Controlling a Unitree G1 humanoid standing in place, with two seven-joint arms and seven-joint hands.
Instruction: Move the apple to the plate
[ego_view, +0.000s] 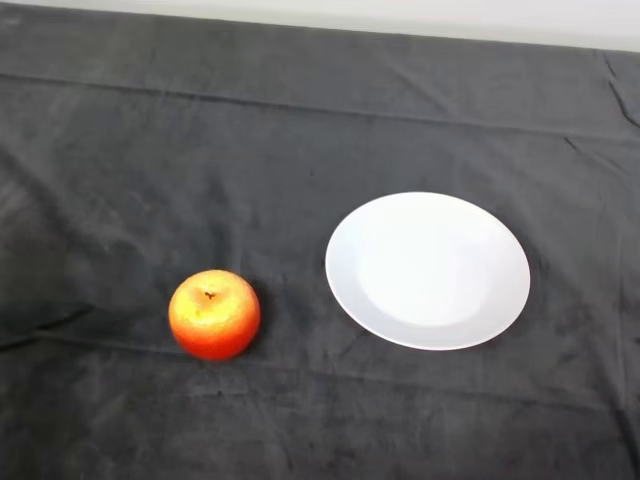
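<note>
A red and yellow apple (214, 314) stands upright on the dark cloth, stem up, in the lower left part of the head view. A round white plate (428, 270) lies to its right, a short gap away, with nothing on it.
The dark cloth (300, 130) covers the table and has long creases across the back and front. A pale strip beyond the table's far edge (400, 18) runs along the top.
</note>
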